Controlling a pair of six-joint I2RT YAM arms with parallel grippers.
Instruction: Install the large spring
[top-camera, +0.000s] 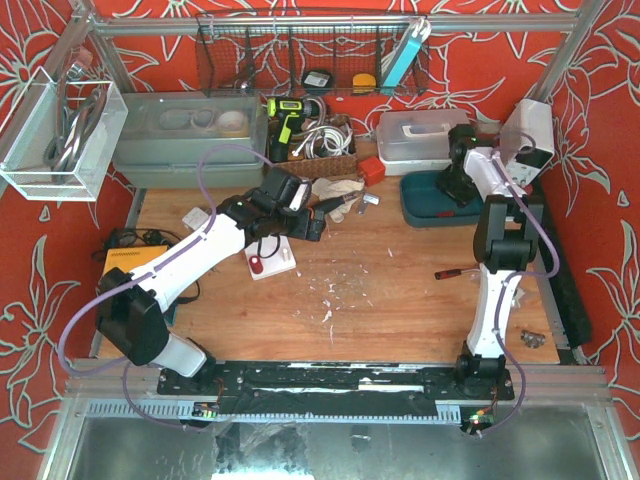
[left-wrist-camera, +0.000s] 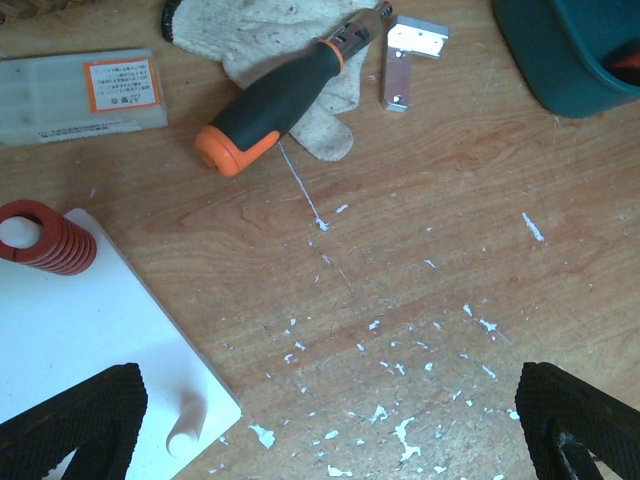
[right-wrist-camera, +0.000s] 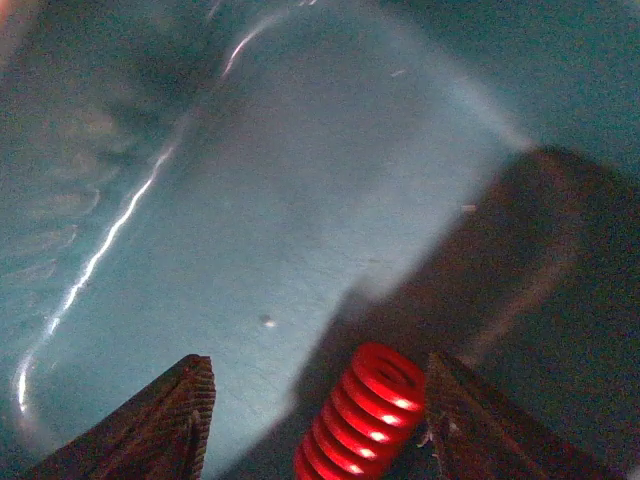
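Note:
A white base board (left-wrist-camera: 90, 340) lies on the wooden table, with a red spring (left-wrist-camera: 40, 238) standing on it and a bare white peg (left-wrist-camera: 185, 425) near its corner. The board also shows in the top view (top-camera: 275, 262). My left gripper (left-wrist-camera: 330, 430) is open and empty, hovering over the table just right of the board. My right gripper (right-wrist-camera: 320, 420) is down inside the teal bin (top-camera: 425, 200). Its jaws are apart above another red spring (right-wrist-camera: 365, 415), which lies on the bin floor.
An orange-and-black screwdriver (left-wrist-camera: 275, 105) lies on a work glove (left-wrist-camera: 270, 40), with a clear plastic case (left-wrist-camera: 80, 95) to the left and a metal scraper (left-wrist-camera: 405, 60) to the right. White flakes litter the wood. Clear tubs and a wire basket line the back.

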